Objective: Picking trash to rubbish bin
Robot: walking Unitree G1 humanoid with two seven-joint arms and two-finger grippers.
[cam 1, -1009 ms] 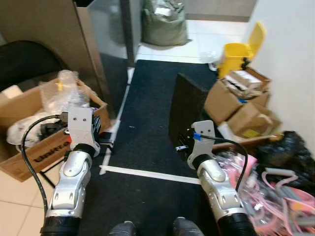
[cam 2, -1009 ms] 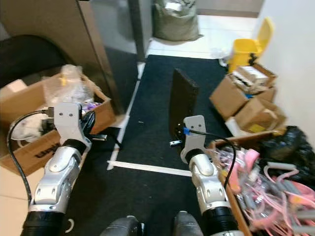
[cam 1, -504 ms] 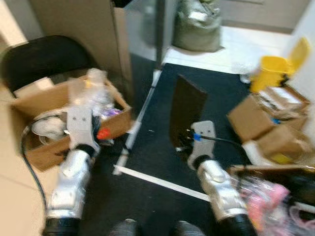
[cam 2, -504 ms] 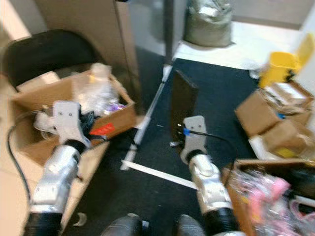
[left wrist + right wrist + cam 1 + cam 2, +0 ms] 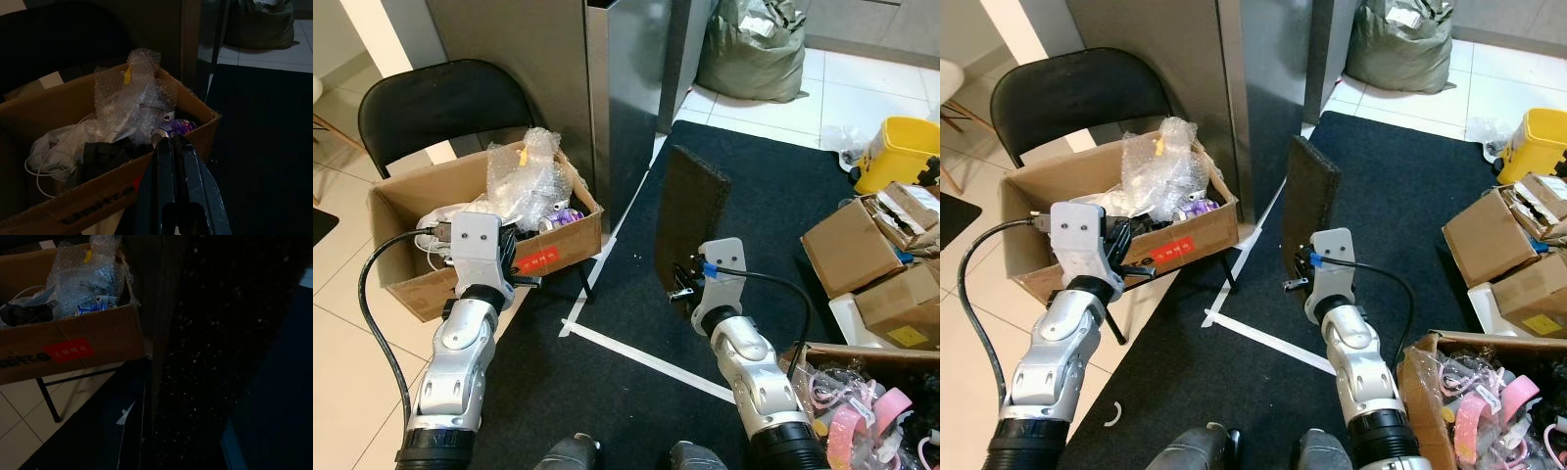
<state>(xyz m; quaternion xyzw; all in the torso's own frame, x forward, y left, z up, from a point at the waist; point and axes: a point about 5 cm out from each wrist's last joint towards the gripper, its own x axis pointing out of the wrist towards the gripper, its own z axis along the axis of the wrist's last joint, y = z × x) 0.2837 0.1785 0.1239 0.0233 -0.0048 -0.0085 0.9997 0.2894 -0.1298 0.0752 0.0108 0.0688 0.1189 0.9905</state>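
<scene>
An open cardboard box point(image 5: 558, 253) of rubbish rests on a black folding chair point(image 5: 450, 103). Inside lie crumpled bubble wrap point(image 5: 524, 176), a purple can point(image 5: 173, 128), white cable and dark scraps. A tall steel bin point(image 5: 626, 88) stands just beyond the box. My left gripper point(image 5: 530, 278) hovers at the box's near right side, shut with nothing in it; its fingertips point(image 5: 172, 143) point over the box wall toward the can. My right gripper point(image 5: 677, 284) holds an upright black foam panel point(image 5: 690, 220).
A dark mat with a white tape line point(image 5: 646, 357) covers the floor ahead. A stuffed grey sack point(image 5: 754, 49) sits at the back, a yellow bucket point(image 5: 901, 152) and cardboard boxes point(image 5: 862, 250) to the right. A box of pink items point(image 5: 862, 411) is beside my right arm.
The whole view has swung left, so the chair, box and steel bin now stand fuller in frame. Both arms have swung with it; nothing was grasped or released.
</scene>
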